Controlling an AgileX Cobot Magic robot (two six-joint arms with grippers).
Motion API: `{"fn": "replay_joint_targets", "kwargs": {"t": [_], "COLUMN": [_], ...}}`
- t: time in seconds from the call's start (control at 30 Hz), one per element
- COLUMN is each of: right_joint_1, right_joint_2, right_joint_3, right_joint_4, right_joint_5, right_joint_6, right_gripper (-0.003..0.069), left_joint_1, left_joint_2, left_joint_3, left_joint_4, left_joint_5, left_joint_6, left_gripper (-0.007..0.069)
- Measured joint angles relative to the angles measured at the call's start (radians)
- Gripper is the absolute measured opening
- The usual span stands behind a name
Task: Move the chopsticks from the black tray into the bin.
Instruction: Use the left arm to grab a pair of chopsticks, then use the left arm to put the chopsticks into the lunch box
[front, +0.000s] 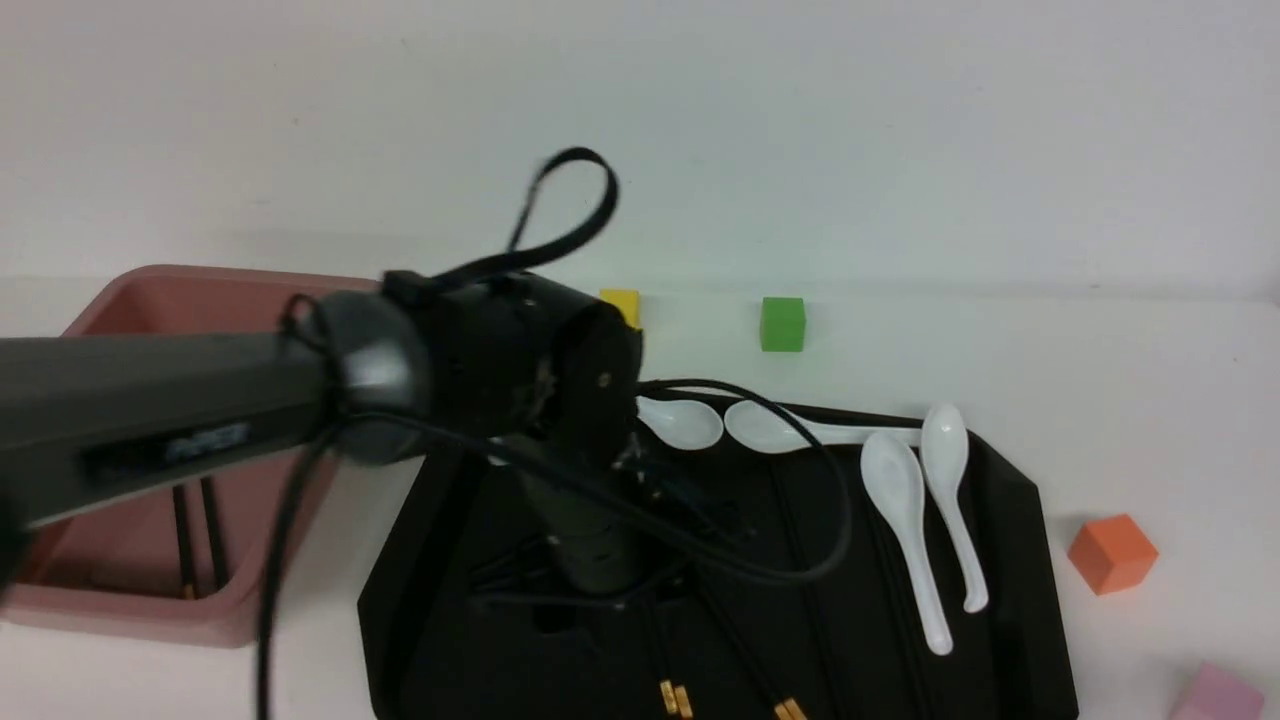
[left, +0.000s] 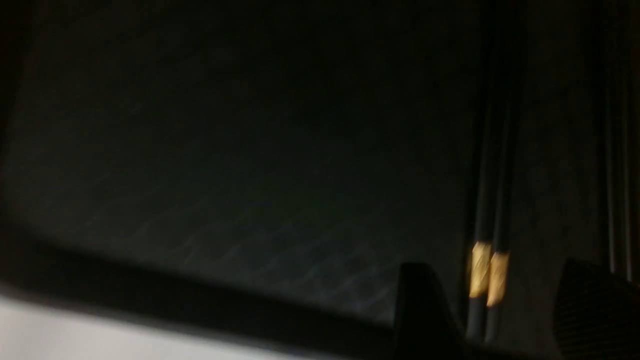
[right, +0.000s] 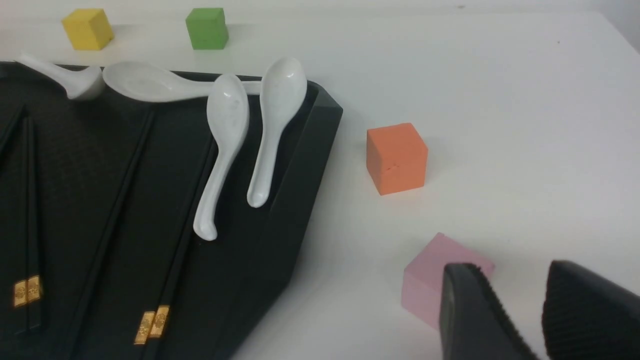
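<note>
The black tray (front: 1010, 520) lies in the middle, with several black chopsticks on it; the gold caps of one pair (front: 675, 698) and another pair (front: 790, 710) show near its front edge. My left gripper (left: 500, 300) hangs low over the tray (left: 200, 175), open, with its jaws on either side of a pair of chopsticks (left: 487, 272) and apart from them. The pink bin (front: 150, 615) stands to the left with two chopsticks (front: 195, 540) inside. My right gripper (right: 520, 315) is open and empty over the table, right of the tray (right: 300, 165). Its view shows four chopstick pairs (right: 27, 290) (right: 152, 325).
Several white spoons (front: 905, 510) lie on the tray's far and right part. An orange cube (front: 1112, 552), a pink cube (right: 435, 280), a green cube (front: 782, 323) and a yellow cube (front: 622, 303) sit on the white table. My left arm (front: 150, 420) crosses above the bin.
</note>
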Motion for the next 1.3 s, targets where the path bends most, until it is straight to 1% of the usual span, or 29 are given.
{"fn": "replay_joint_targets", "kwargs": {"t": [0.33, 0.53, 0.63, 0.67, 0.83, 1.0, 1.13, 1.23, 1.27, 1.3], "right_joint_1": [0.0, 0.0, 0.0, 0.0, 0.0, 0.0, 0.0, 0.0, 0.0, 0.0], "right_joint_2": [0.0, 0.0, 0.0, 0.0, 0.0, 0.0, 0.0, 0.0, 0.0, 0.0], "right_joint_3": [0.0, 0.0, 0.0, 0.0, 0.0, 0.0, 0.0, 0.0, 0.0, 0.0], "right_joint_4": [0.0, 0.0, 0.0, 0.0, 0.0, 0.0, 0.0, 0.0, 0.0, 0.0], "right_joint_5": [0.0, 0.0, 0.0, 0.0, 0.0, 0.0, 0.0, 0.0, 0.0, 0.0], "right_joint_6": [0.0, 0.0, 0.0, 0.0, 0.0, 0.0, 0.0, 0.0, 0.0, 0.0], "right_gripper": [0.024, 0.024, 0.024, 0.024, 0.024, 0.024, 0.024, 0.024, 0.024, 0.024], "left_joint_1": [0.0, 0.0, 0.0, 0.0, 0.0, -0.001, 0.005, 0.04, 0.04, 0.078], "left_joint_2": [0.147, 0.181, 0.185, 0.185, 0.19, 0.166, 0.036, -0.086, -0.086, -0.145], "left_joint_3": [-0.108, -0.124, -0.128, -0.128, -0.148, -0.188, -0.268, -0.332, -0.332, -0.347], "left_joint_4": [0.007, 0.012, 0.015, 0.015, 0.03, 0.056, 0.133, 0.178, 0.182, 0.214], "left_joint_5": [-0.013, 0.009, 0.024, 0.024, 0.078, 0.16, 0.254, 0.317, 0.317, 0.34], "left_joint_6": [0.0, 0.0, 0.0, 0.001, 0.047, 0.061, 0.066, 0.083, 0.085, 0.112], "left_gripper": [0.0379, 0.035, 0.0301, 0.0297, 0.0112, 0.0115, 0.0115, 0.0115, 0.0115, 0.0115]}}
